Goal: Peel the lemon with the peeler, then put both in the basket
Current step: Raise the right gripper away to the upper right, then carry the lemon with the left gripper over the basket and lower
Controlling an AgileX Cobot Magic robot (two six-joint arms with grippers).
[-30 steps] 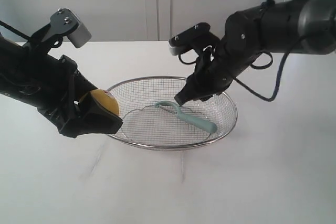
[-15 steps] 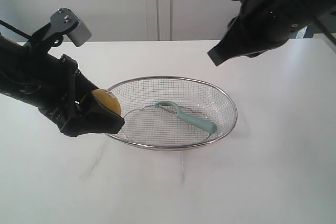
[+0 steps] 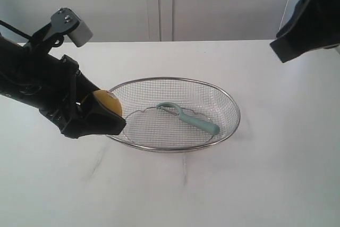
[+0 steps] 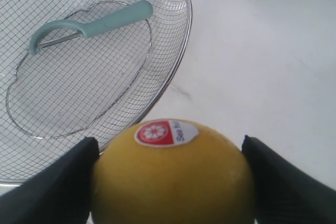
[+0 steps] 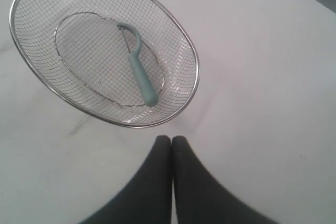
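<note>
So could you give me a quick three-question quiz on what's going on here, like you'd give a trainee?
1. True or false: the peeler lies inside the basket.
2. What holds the lemon? A: left gripper. B: right gripper. C: nothing.
3. Fill in: the right gripper is ___ (open or shut).

Key: 1 true; 2 A; 3 shut.

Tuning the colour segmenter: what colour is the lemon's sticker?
Red and white sticker on the yellow lemon; clearest in left wrist view.

left arm [image 3: 37, 86] matte black w/ grey screwed cam block [image 3: 74, 29]; right hand [image 5: 171, 140] black, tapered fingers [image 5: 156, 182].
</note>
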